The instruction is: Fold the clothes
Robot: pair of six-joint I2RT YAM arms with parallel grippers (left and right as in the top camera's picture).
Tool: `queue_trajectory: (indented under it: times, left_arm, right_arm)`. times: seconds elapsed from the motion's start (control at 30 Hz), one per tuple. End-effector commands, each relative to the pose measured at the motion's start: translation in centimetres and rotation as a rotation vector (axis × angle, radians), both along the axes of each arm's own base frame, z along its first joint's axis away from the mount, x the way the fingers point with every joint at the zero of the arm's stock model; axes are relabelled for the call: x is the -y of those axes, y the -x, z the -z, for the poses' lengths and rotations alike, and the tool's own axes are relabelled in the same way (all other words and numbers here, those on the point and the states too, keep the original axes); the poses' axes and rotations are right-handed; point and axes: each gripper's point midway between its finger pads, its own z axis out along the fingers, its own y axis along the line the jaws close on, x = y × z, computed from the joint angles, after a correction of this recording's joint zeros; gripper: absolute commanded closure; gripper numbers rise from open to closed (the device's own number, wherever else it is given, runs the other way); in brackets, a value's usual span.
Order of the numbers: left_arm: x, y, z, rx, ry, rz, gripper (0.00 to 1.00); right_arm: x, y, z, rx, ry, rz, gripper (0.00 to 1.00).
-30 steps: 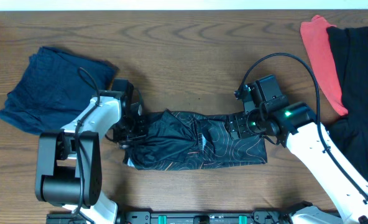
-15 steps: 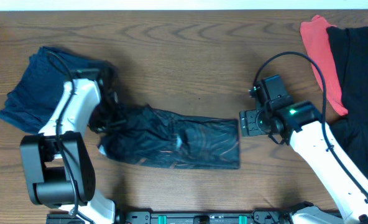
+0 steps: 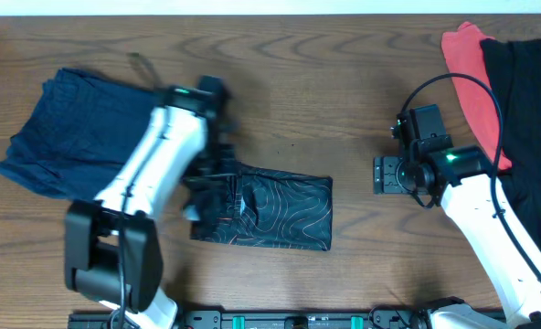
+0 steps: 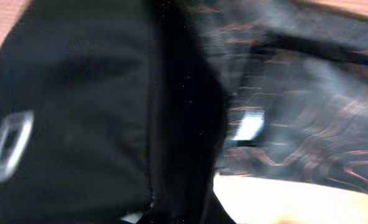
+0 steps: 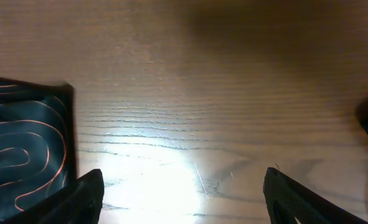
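black jersey (image 3: 280, 212), folded, laid on table (image 3: 344, 73); left gripper (image 3: 214, 183) buried in its bunched end, grip not determinable; right gripper (image 5: 184, 186) held open, well apart.

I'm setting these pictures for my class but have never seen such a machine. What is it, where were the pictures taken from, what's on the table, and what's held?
Two robot arms stand at a wooden table, each ending in a two-finger gripper. One picture looks down from above; the other two come from wrist cameras. A black jersey lies mid-table, a navy garment at left, a red garment and a black garment at right. The left gripper is at the jersey's end; its blurred view cannot confirm a grip. The right gripper is open, empty.
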Motion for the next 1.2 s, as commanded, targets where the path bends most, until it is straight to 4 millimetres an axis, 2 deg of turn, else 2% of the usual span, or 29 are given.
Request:
queue_trajectory:
  times: [0.0,0.1,0.23,0.47,0.73,0.83,0.9,0.97,1.07,1.17]
  left_arm:
    - [4.2,0.7,-0.9,0.05,0.034,0.013,0.94]
    - [8.2,1.2,-0.8,0.112,0.069,0.108,0.94]
    - [11.5,2.0,-0.8,0.164,0.088,0.183,0.94]
    - [14.4,2.7,-0.8,0.208,0.124,0.232,0.93]
    - [15.8,3.3,-0.9,0.224,0.146,0.27,0.9]
    - [17.9,4.2,-1.2,0.211,0.227,0.297,0.83]
    - [20.4,5.1,-1.8,0.203,0.336,0.359,0.69]
    - [21.9,5.8,-2.3,0.21,0.41,0.459,0.67]
    - [22.2,6.2,-3.1,0.238,0.438,0.561,0.65]
    - [20.5,5.5,-4.5,0.274,0.42,0.573,0.65]
  right_arm:
    - [0.6,0.0,0.0,-0.004,0.007,0.031,0.19]
    - [0.6,0.1,0.0,-0.009,0.009,0.028,0.19]
    - [0.6,0.3,0.1,-0.016,0.01,0.027,0.19]
    - [0.6,0.3,0.1,-0.018,0.01,0.028,0.2]
    - [0.6,0.5,0.1,-0.025,0.005,0.026,0.21]
    - [0.5,0.5,0.2,-0.026,0.004,0.026,0.21]
    - [0.6,0.5,0.2,-0.026,0.003,0.033,0.21]
    - [0.5,0.5,0.2,-0.026,0.001,0.034,0.21]
    - [0.6,0.5,0.2,-0.027,0.0,0.041,0.21]
    - [0.5,0.5,0.1,-0.025,-0.001,0.04,0.21]
